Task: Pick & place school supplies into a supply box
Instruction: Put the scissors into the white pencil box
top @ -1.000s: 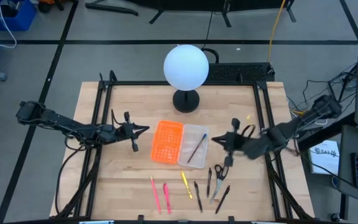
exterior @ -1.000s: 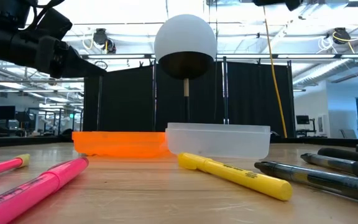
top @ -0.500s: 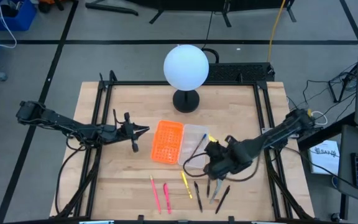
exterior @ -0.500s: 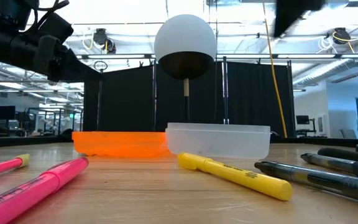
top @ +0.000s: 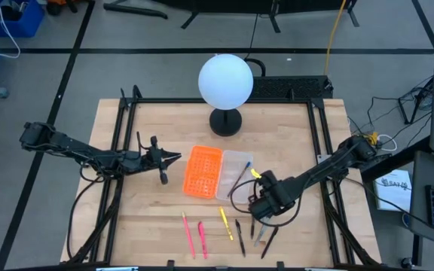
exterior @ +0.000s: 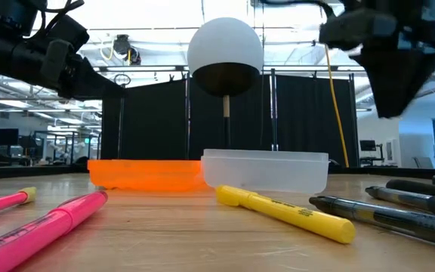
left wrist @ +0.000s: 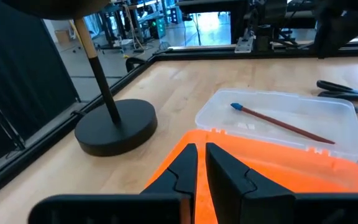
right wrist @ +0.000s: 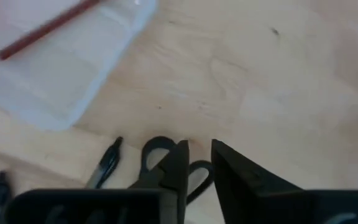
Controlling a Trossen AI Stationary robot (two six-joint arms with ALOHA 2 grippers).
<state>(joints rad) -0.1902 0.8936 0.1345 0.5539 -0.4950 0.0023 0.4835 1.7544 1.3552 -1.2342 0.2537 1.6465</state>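
Note:
The supply box, a clear tray (top: 236, 175), lies beside the orange perforated piece (top: 203, 172) and has a brown pencil (left wrist: 281, 123) lying in it. Two pink pens (top: 194, 235), a yellow one (top: 226, 223) and black pens (top: 239, 228) lie flat near the table's near edge. My right gripper (right wrist: 199, 149) hovers over the dark-handled scissors (right wrist: 156, 151), pointing down, fingers a little apart; in the high view it (top: 259, 207) hides most of them. My left gripper (left wrist: 201, 177) waits slightly open, left of the orange piece.
A lamp with a white globe (top: 225, 80) and a round black base (top: 225, 120) stands at the far middle of the table. Black frame rails (top: 119, 150) run along the left and right sides. Bare wood (top: 149, 218) lies left of the pens.
My right gripper has swung from beside the tray's right side toward the near edge and a little left, tipping to point down and dropping over the scissors and black pens. The supplies have stayed where they lay.

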